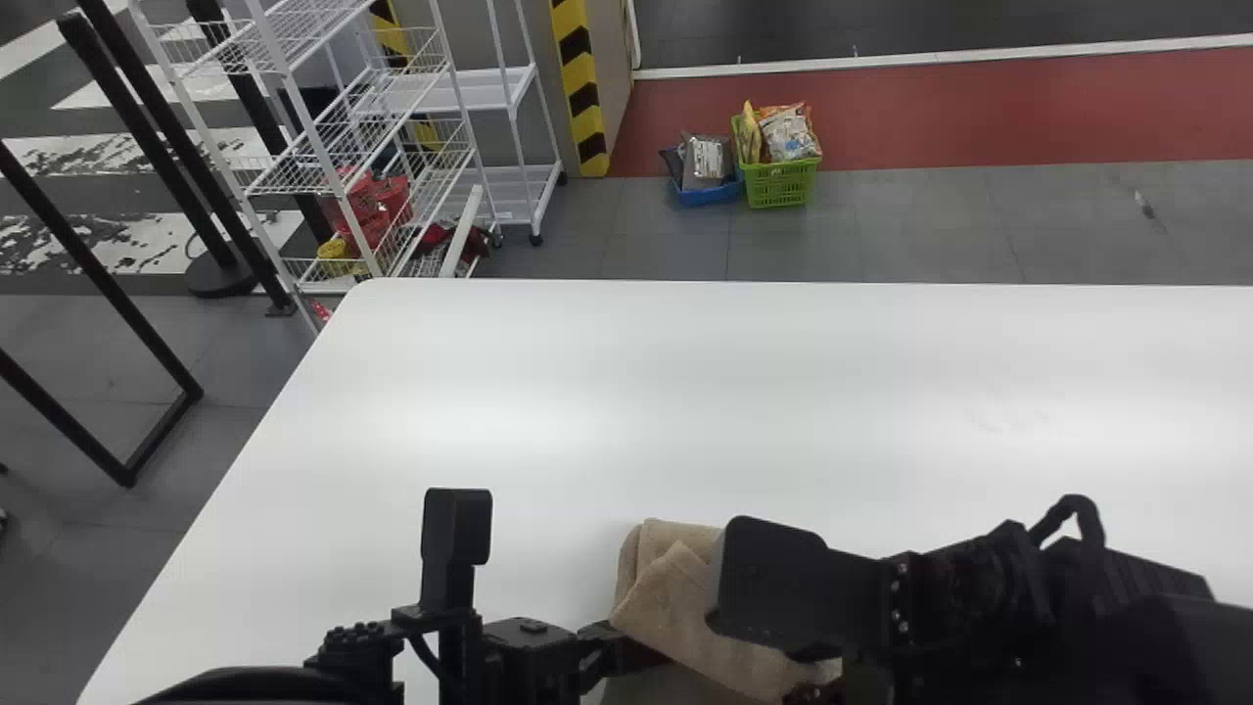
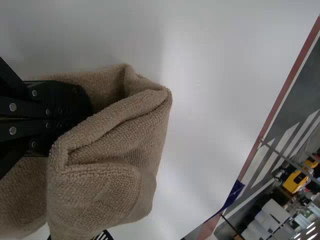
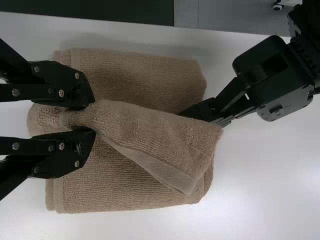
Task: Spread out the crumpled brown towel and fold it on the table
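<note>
In the head view, my left gripper (image 1: 631,650) reaches in from the left against the brown towel (image 1: 675,578); my right gripper (image 1: 783,583) is over its right side, fingertips hidden. The left wrist view has my left gripper (image 2: 75,107) shut on the towel (image 2: 120,145), its tips partly covered by thick folds. In the right wrist view, my right gripper (image 3: 87,117) pinches a raised ridge of the towel (image 3: 150,75) between its fingers. This folded layer slants over a flatter, roughly rectangular stack, and the left gripper's tips go under the layer's opposite end.
The white table (image 1: 548,411) stretches beyond the towel, its left edge slanting toward the front. Past it on the floor stand a white wire rack (image 1: 333,147), a green basket (image 1: 780,184) and a blue basket (image 1: 707,194). Both arms stand close together around the towel.
</note>
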